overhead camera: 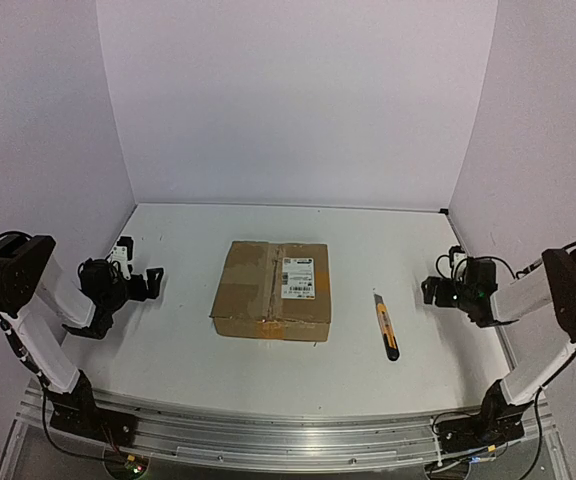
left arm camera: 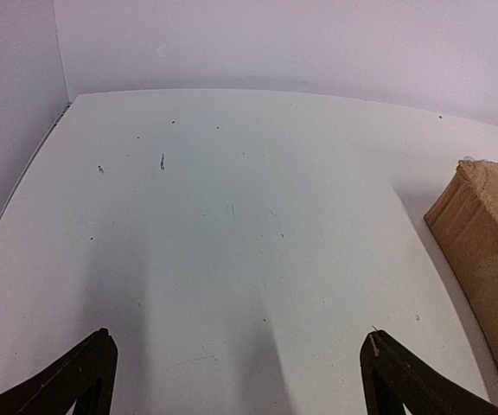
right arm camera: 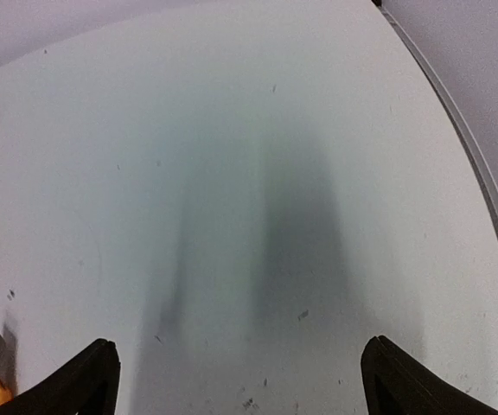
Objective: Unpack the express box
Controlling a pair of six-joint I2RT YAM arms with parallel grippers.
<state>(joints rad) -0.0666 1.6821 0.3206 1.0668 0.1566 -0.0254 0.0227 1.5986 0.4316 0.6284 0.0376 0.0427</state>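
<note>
The left end effector (overhead camera: pixel 140 284) and right end effector (overhead camera: pixel 436 291) are spread wide, empty. The box (overhead camera: pixel 248 292) is found between them, well apart; the knife (overhead camera: pixel 387 327) nearer the right. The seam (overhead camera: pixel 274 280) seems taped: the box could be shoved aside if cut unbraced.

Express box (overhead camera: pixel 272 290) ctr table (overhead camera: pixel 188 350); knife (overhead camera: pixel 386 326) right.

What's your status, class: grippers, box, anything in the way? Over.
Left gripper jaws open, empty; right gripper the same. Express box sealed, mid-table, untouched. Utility knife lies right of it, apart; nothing blocking.
</note>
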